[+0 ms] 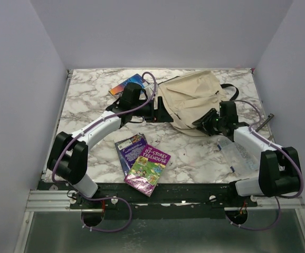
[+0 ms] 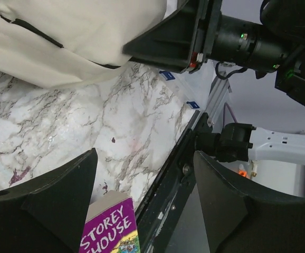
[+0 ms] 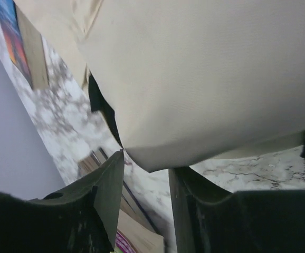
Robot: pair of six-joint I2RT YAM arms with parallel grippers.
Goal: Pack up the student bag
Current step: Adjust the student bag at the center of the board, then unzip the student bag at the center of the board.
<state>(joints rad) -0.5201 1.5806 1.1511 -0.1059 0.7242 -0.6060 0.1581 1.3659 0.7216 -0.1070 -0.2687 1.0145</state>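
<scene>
Top view: the student bag (image 1: 192, 97) lies at the back of the marble surface (image 1: 84, 100), with the left claw (image 1: 160, 112) at its left edge and the right claw (image 1: 204, 122) at its near edge; a book (image 1: 148, 168) reads "117-Storey Treehouse"; left wrist: the left claw is spread wide and empty, the bag apart from it; right wrist: the right claw is narrowly parted, the bag's edge at its tips
</scene>
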